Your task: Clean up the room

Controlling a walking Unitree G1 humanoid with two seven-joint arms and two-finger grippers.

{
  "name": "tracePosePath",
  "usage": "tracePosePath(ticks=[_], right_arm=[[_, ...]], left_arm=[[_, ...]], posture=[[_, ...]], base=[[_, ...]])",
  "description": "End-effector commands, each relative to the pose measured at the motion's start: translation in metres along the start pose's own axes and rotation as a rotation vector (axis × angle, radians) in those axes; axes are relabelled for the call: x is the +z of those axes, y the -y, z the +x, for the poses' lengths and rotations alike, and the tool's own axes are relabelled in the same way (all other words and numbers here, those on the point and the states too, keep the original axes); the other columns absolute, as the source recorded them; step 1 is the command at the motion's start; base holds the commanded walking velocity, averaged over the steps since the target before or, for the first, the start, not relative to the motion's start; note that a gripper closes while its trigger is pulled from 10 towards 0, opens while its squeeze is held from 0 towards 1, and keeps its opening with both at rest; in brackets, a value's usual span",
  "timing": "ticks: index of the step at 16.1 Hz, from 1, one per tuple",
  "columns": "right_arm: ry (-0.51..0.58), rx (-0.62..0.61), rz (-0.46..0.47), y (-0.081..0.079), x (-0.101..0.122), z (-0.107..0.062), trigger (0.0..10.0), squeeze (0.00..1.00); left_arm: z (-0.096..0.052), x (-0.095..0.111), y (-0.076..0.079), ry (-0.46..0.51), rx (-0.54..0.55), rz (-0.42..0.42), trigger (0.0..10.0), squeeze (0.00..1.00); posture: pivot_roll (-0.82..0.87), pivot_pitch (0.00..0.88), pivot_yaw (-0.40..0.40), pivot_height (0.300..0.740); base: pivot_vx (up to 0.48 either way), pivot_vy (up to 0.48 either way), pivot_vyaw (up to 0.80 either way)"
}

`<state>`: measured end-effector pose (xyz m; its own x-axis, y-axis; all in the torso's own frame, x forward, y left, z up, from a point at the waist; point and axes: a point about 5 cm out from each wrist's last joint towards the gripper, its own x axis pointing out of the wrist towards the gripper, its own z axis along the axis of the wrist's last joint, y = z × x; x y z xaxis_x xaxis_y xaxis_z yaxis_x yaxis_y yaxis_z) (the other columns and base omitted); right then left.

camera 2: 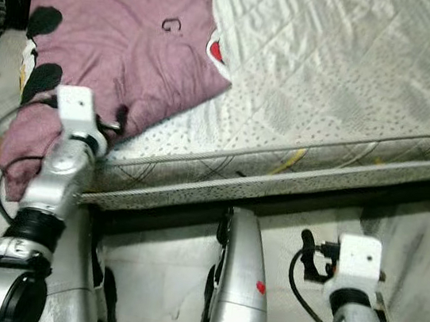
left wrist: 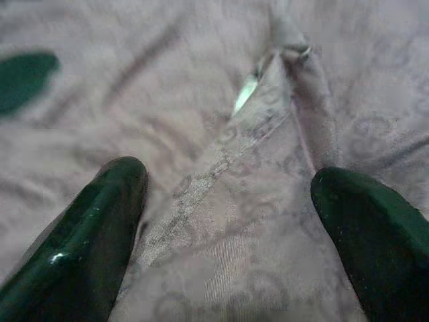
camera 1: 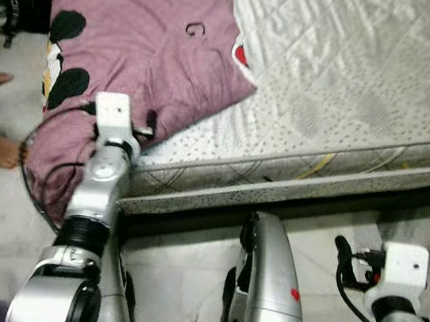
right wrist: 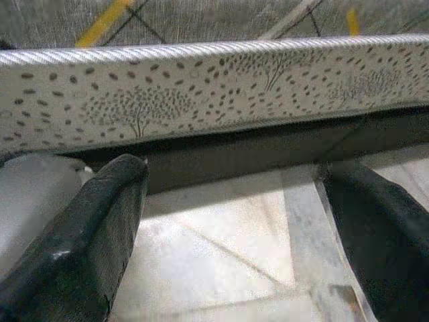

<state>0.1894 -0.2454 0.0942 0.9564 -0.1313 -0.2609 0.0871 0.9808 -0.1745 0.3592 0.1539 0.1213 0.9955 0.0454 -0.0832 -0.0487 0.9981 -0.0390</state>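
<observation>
The left gripper, fingers spread wide and empty, hovers just over the mauve blanket draped off the mattress's near left corner, seemingly to pinch a fold; right gripper idles open

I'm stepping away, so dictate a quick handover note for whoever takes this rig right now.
Left end effector: open, fingers straddling a fold of the mauve cotton blanket with black patches, at its corner near the mattress edge; nothing gripped yet.
Right end effector: open, empty, low by the floor, facing the speckled white quilted mattress side.
Done: left arm positioned over the blanket.
Left: close on the fabric, lift it off the bed, put it away.
</observation>
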Motion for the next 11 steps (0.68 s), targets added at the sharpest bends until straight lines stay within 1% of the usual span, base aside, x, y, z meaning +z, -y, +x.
tracePosePath(ticks=[1, 2, 3, 4, 5, 6, 8, 9, 10, 11], right_arm=[[0.001, -0.022, -0.007, 0.004, 0.003, -0.003, 10.0, 0.00], [-0.001, -0.022, -0.010, 0.003, 0.003, -0.002, 10.0, 0.00], [-0.001, -0.022, -0.012, 0.003, 0.004, -0.001, 10.0, 0.00], [0.000, -0.016, -0.016, 0.001, 0.004, 0.001, 10.0, 0.00], [0.001, -0.013, -0.016, 0.000, 0.004, 0.003, 10.0, 0.00], [0.004, -0.012, -0.014, -0.001, 0.005, 0.005, 10.0, 0.00], [0.012, -0.009, -0.006, -0.003, 0.006, 0.009, 10.0, 0.00], [0.015, -0.006, -0.004, -0.004, 0.007, 0.011, 10.0, 0.00], [0.025, 0.003, 0.004, -0.007, 0.009, 0.017, 10.0, 0.00], [0.031, 0.003, 0.007, -0.009, 0.010, 0.019, 10.0, 0.00]], left_arm=[[-0.004, -0.022, 0.017, -0.092, -0.079, 0.018, 10.0, 0.00], [-0.004, -0.024, 0.026, -0.095, -0.117, 0.019, 10.0, 0.00], [-0.005, -0.025, 0.038, -0.097, -0.184, 0.062, 10.0, 0.00], [-0.008, -0.024, 0.052, -0.074, -0.260, 0.090, 10.0, 0.00], [-0.019, -0.026, 0.073, -0.047, -0.374, 0.147, 10.0, 0.00], [-0.027, -0.029, 0.083, -0.031, -0.447, 0.200, 10.0, 0.00], [-0.042, -0.033, 0.097, 0.017, -0.562, 0.289, 10.0, 0.00], [-0.047, -0.034, 0.100, 0.035, -0.592, 0.311, 10.0, 0.00], [-0.063, -0.033, 0.112, 0.111, -0.702, 0.377, 10.0, 0.00], [-0.069, -0.029, 0.116, 0.149, -0.733, 0.379, 10.0, 0.00]], posture=[[-0.17, 0.331, -0.005, 0.485], [-0.17, 0.331, -0.005, 0.485], [-0.17, 0.328, -0.006, 0.485], [-0.16, 0.317, -0.007, 0.485], [-0.16, 0.309, -0.005, 0.485], [-0.15, 0.302, -0.004, 0.485], [-0.14, 0.292, -0.004, 0.485], [-0.13, 0.286, -0.004, 0.485], [-0.12, 0.275, -0.005, 0.485], [-0.11, 0.267, -0.005, 0.485]], base=[[0.000, 0.000, 0.00], [0.000, 0.000, 0.00], [0.000, 0.000, 0.00], [0.000, 0.000, 0.00], [0.000, 0.000, 0.00], [0.000, 0.000, 0.00], [0.000, 0.000, 0.00], [0.000, 0.000, 0.00], [0.000, 0.000, 0.00], [0.000, 0.000, 0.00]])
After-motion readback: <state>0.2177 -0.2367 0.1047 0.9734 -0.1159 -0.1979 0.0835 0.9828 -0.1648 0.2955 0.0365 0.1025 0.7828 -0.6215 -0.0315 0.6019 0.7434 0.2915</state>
